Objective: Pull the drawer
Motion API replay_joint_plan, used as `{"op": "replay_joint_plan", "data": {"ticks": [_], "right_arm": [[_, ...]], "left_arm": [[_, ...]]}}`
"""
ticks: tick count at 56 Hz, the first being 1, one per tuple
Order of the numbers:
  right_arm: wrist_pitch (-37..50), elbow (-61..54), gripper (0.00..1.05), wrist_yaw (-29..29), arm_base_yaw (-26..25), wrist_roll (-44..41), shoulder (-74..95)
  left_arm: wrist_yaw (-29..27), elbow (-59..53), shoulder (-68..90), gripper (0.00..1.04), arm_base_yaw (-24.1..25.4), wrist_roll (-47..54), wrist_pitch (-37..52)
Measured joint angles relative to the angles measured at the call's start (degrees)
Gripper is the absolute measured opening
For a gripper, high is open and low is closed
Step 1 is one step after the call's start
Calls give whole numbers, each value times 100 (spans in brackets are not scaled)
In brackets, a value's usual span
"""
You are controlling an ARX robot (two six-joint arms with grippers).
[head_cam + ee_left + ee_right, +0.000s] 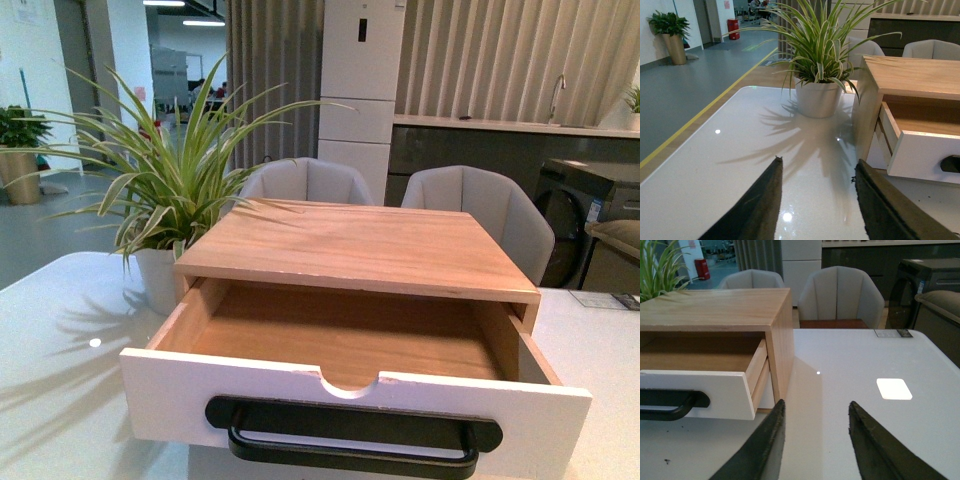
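Observation:
The drawer (350, 400) stands pulled well out of its light wood cabinet (360, 245), showing its wood inside, the half-round notch in its white front and the long black bar handle (352, 440). Neither gripper shows in the front view. In the left wrist view my left gripper (817, 162) is open over the white table, to the left of the drawer (922, 155). My right gripper (816, 402) is open too, off the drawer's (700, 390) right corner, with the handle's end (670, 402) apart from it. Nothing sits between either pair of fingers.
A potted spider plant (165, 190) in a white pot (818, 97) stands left of the cabinet on the white table (60, 380). Two grey chairs (480, 210) are behind the table. The table's right edge (940, 370) runs past my right gripper.

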State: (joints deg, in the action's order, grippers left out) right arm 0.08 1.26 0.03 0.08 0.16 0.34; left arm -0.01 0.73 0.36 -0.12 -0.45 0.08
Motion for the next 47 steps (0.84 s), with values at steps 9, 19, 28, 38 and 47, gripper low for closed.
{"op": "replay_joint_plan", "data": {"ticks": [9, 19, 28, 38, 47], "right_arm": [[0, 0, 77, 0, 0, 0, 0], [0, 0, 96, 0, 0, 0, 0], [0, 0, 96, 0, 0, 0, 0], [0, 0, 96, 0, 0, 0, 0], [0, 0, 96, 0, 0, 0, 0]], "left_arm": [[0, 0, 0, 82, 0, -2, 0], [0, 0, 0, 97, 0, 15, 0], [0, 0, 0, 97, 0, 15, 0], [0, 0, 0, 97, 0, 15, 0], [0, 0, 0, 97, 0, 15, 0]]}}
